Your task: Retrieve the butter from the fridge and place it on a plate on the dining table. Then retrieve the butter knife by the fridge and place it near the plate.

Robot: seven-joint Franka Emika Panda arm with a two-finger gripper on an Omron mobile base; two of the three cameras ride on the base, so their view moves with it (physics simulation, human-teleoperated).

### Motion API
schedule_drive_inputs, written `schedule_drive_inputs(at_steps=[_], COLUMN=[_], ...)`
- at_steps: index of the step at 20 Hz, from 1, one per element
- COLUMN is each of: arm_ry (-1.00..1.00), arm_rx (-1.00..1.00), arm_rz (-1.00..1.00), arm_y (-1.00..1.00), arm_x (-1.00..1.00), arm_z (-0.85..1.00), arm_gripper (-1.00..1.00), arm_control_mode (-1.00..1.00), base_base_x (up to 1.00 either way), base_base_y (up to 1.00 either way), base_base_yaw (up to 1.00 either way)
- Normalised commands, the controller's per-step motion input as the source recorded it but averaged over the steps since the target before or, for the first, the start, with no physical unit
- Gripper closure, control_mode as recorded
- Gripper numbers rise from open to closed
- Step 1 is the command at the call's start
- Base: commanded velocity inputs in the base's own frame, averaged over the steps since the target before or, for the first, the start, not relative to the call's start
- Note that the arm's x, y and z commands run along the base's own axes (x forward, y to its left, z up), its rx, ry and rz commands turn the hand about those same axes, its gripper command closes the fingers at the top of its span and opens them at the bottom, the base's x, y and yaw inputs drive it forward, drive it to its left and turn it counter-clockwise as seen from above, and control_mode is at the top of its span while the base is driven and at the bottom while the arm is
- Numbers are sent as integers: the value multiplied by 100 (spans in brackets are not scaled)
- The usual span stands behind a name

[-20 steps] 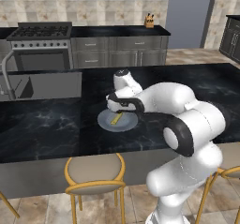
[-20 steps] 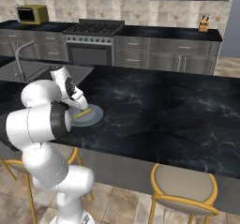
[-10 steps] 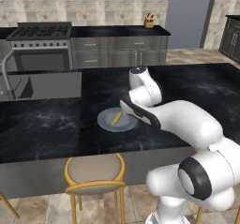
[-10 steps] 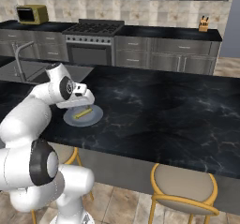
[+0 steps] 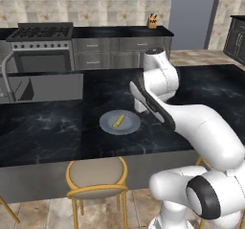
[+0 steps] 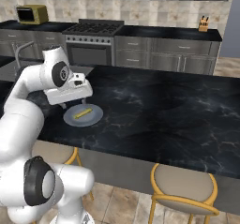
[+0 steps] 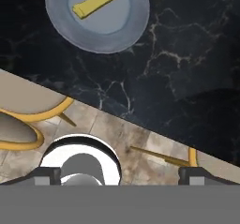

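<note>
Yellow butter (image 5: 118,120) stick lies flat on grey-blue plate (image 5: 130,127).

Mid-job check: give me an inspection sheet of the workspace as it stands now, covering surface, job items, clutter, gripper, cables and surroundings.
Surface: dining table, black veined marble top.
Job's things: butter lies on the plate, inside its rim; butter knife and fridge: nothing seen.
Clutter: nothing seen on the table near the plate.
Gripper: gripper open, holding nothing, raised clear of the plate.
Cables: nothing seen.
Surroundings: stools at the near edge; stove, knife block, microwave along the back wall.
</note>
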Motion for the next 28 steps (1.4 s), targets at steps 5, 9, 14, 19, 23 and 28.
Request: schedule_drive_inputs(at_steps=[5,9,14,19,23,28], arm_ry=[6,-1,0,3,0,0], arm_rx=[32,8,-3,-1,0,0], arm_rz=[-7,-7,-6,-1,0,0], arm_y=[-24,-23,-45,0,0,0], arm_x=[-76,-99,-57,-27,-2,0], arm_z=[-5,-36,-50,-7,0,0], arm_gripper=[-100,-100,-100,-100,-100,-100], arm_control_mode=[-100,-100,-100,-100,-100,-100], base_base_x=[0,0,0,0,0,0], base_base_y=[0,0,0,0,0,0], base_base_yaw=[0,0,0,0,0,0])
